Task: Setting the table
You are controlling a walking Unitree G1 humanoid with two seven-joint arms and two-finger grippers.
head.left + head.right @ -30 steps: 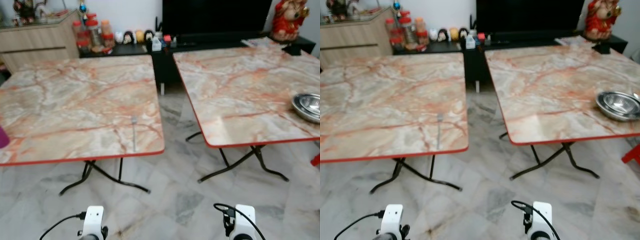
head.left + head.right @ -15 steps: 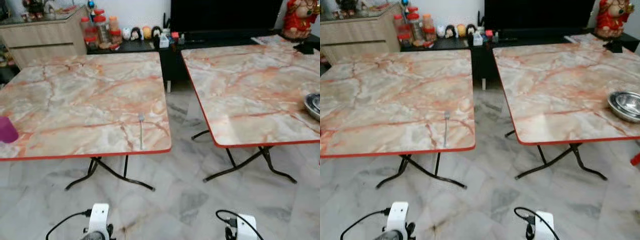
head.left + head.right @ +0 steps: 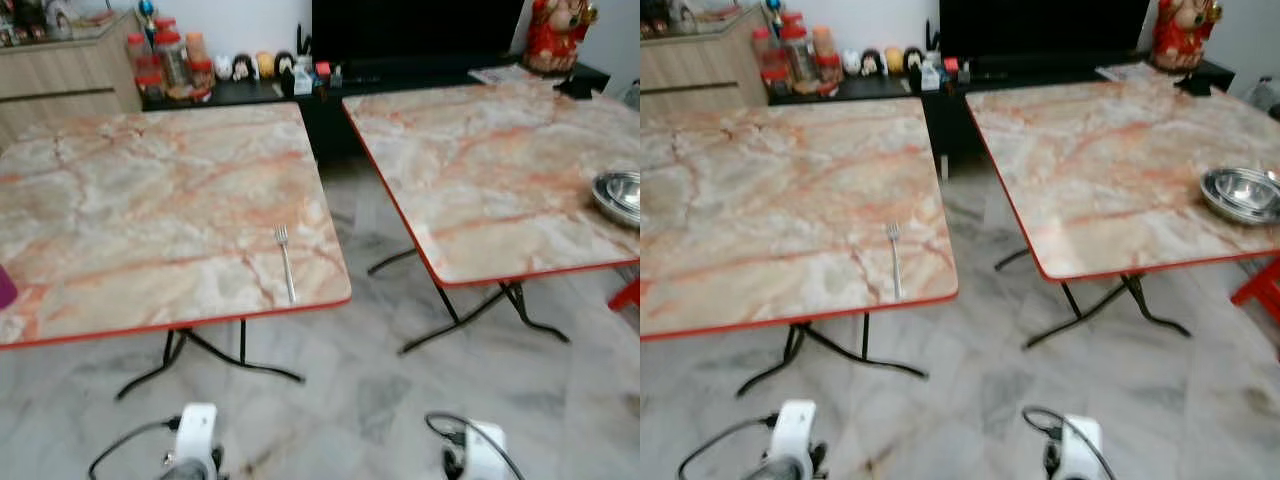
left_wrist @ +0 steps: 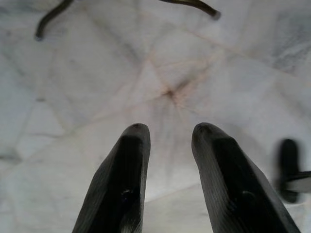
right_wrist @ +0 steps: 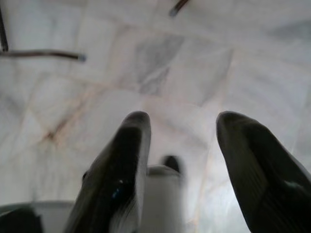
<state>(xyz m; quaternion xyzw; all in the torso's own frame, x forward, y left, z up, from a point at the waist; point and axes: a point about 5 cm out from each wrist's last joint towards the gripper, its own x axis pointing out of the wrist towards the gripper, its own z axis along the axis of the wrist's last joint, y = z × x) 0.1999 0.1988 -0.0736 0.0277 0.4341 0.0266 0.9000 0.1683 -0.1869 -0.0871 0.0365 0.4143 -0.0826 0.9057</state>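
Observation:
A silver fork [image 3: 285,262] lies near the front right corner of the left marble-patterned table [image 3: 150,200], tines pointing away from me. Stacked steel bowls [image 3: 1240,193] rest at the right edge of the right table [image 3: 1110,170]. A purple object [image 3: 5,287] pokes in at the left table's left edge. Both arms hang low over the floor. My left gripper [image 4: 167,133] is open with nothing between its fingers, pointing down at the tiles. My right gripper [image 5: 182,121] is open and empty too, also above the floor.
A gap of marble floor [image 3: 370,300] separates the two folding tables, whose black legs [image 3: 210,355] spread underneath. Behind them stand a dark TV console [image 3: 300,95] with jars and figurines, a wooden cabinet [image 3: 60,85], and a red statue [image 3: 555,35]. A red stool [image 3: 1260,290] sits at far right.
The view has shifted and tilted slightly as the camera moved; the tables sit a little nearer and the fork lies more to the centre. Both arms still hang low.

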